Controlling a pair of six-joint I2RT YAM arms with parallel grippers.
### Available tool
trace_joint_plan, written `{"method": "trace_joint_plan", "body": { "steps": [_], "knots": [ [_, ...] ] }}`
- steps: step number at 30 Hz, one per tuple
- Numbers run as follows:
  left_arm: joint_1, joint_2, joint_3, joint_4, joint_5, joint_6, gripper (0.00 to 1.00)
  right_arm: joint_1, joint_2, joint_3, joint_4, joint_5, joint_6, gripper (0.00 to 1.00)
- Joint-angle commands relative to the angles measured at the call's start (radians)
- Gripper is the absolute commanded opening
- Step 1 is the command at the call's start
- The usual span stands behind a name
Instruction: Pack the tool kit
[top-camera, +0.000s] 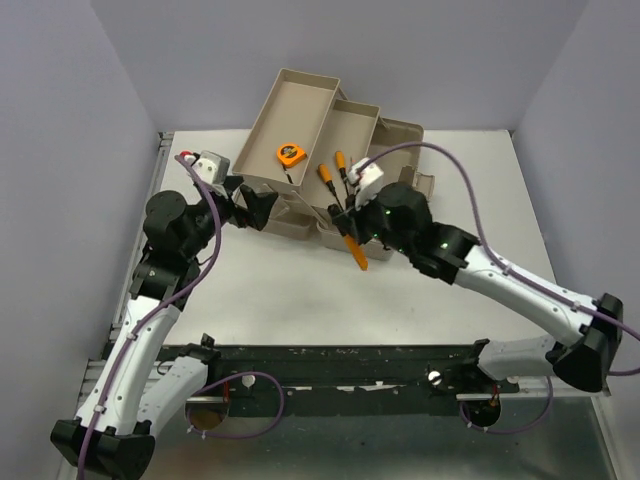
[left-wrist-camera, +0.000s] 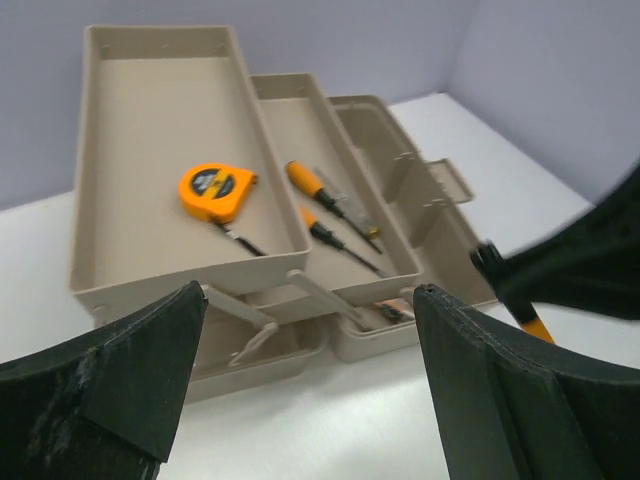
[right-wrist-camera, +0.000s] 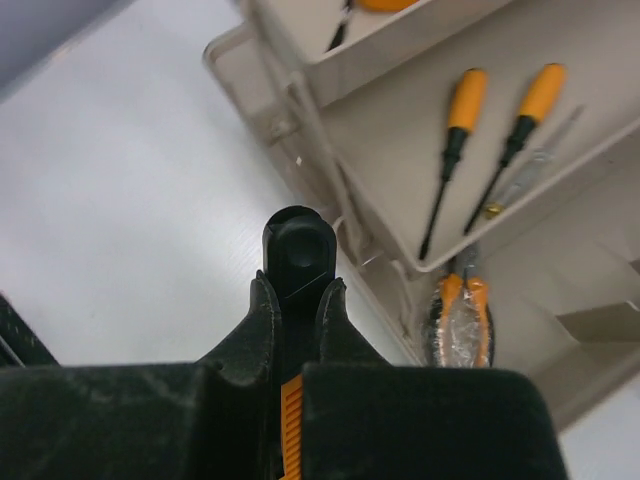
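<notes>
Left fingers (left-wrist-camera: 120, 380) spread wide, nothing held. Toolbox (left-wrist-camera: 400, 180) open on tabletop (left-wrist-camera: 330, 430); tape measure (left-wrist-camera: 215, 190) in top tray (left-wrist-camera: 140, 120), two screwdrivers (left-wrist-camera: 325, 195) in next tray (left-wrist-camera: 300, 130).

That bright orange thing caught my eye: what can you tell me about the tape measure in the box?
The tape measure is a small orange, plastic-looking case with a round dark label on its face. It lies flat on the floor of the top fold-out tray, alone there. A thin dark strap trails from it across the tray floor. Nothing else touches it.
</notes>
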Motion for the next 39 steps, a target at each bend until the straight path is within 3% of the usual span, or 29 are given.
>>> {"method": "trace_joint_plan", "body": {
  "steps": [1, 3, 5, 10, 19, 23, 33, 35, 36, 39],
  "knots": [
    [-0.006, -0.027, -0.035, 0.171, 0.366, -0.167, 0.99, -0.070, -0.139, -0.047, 0.114, 0.093, 0.186, 0.01],
    [-0.021, -0.006, -0.078, 0.324, 0.463, -0.315, 0.99, -0.073, -0.172, -0.049, 0.158, 0.151, 0.221, 0.01],
    [-0.096, 0.033, -0.106, 0.405, 0.463, -0.389, 0.99, -0.073, -0.190, -0.052, 0.220, 0.178, 0.253, 0.01],
    [-0.294, 0.169, -0.037, 0.321, 0.373, -0.364, 0.99, -0.073, -0.167, -0.024, 0.277, 0.210, 0.318, 0.01],
    [-0.371, 0.326, 0.003, 0.287, 0.239, -0.392, 0.97, -0.072, -0.155, -0.027, 0.312, 0.155, 0.356, 0.01],
    [-0.394, 0.395, 0.040, 0.268, 0.212, -0.384, 0.79, -0.072, -0.161, -0.044, 0.330, 0.141, 0.358, 0.01],
    [-0.411, 0.461, 0.117, 0.204, 0.161, -0.361, 0.01, -0.072, -0.181, -0.067, 0.289, 0.213, 0.335, 0.01],
    [-0.412, 0.464, 0.120, 0.187, 0.142, -0.361, 0.00, -0.072, -0.175, -0.060, 0.266, 0.265, 0.336, 0.01],
    [-0.411, 0.462, 0.126, 0.172, 0.130, -0.361, 0.00, -0.072, -0.172, -0.055, 0.227, 0.285, 0.338, 0.12],
    [-0.408, 0.459, 0.161, 0.121, 0.084, -0.328, 0.00, -0.072, -0.172, -0.043, 0.185, 0.345, 0.324, 0.58]
  ]
}}
